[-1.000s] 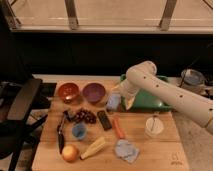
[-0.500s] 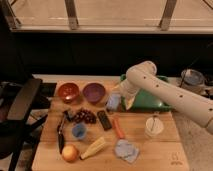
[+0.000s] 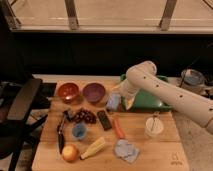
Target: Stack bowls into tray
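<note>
Desk (image 3: 160,150) of pale wood seen from above and in front, crowded with small kitchen things. At its back left two round bowls sit side by side, not stacked: a glossy orange-red bowl (image 3: 68,92) on the left and a dull purple bowl (image 3: 93,92) just beside it on the right. Both stand upright on the wood, outside the tray. The green tray (image 3: 145,101), rectangular with low sides, lies at the back right of the desk, and the arm hides part of it.

A white robot arm (image 3: 170,92) reaches in from the right edge, bends at an elbow above the tray and points down to the left. Its claw (image 3: 115,102) hangs well above the desk between the purple bowl and the tray's left end, fingers spread, pinching nothing.

In front of the bowls lie a bunch of dark grapes (image 3: 86,116) and a small black block (image 3: 104,120). Nearer the front are a small blue cup (image 3: 78,131), an orange carrot (image 3: 118,128) and a clear plastic cup (image 3: 154,126). Along the front edge are an apple (image 3: 70,152), a pale yellow cob of corn (image 3: 94,147) and a crumpled grey-blue cloth (image 3: 126,150). A dark utensil (image 3: 61,134) lies along the left side. A black chair (image 3: 22,100) stands to the left of the desk.
</note>
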`<state>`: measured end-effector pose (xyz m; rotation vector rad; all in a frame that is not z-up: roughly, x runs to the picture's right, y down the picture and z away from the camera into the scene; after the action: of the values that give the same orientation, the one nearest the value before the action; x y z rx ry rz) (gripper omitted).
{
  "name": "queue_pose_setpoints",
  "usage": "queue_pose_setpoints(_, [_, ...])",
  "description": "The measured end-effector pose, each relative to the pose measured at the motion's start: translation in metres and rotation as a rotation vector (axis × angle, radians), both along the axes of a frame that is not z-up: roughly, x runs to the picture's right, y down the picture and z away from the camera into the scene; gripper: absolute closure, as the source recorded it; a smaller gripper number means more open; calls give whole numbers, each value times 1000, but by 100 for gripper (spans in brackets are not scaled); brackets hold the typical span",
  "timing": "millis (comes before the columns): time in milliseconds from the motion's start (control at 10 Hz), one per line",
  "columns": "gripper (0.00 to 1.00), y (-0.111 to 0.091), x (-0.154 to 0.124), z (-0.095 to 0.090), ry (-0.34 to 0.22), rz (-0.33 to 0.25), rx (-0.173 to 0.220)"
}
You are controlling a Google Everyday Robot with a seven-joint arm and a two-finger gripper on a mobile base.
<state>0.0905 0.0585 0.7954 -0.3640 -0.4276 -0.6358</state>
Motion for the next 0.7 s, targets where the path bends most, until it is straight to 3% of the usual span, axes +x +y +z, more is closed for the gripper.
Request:
queue_pose_setpoints(400, [23,-1,1,0,0,-3,1])
queue_pose_setpoints(700, [23,-19,-16,-3,-62,-84,26])
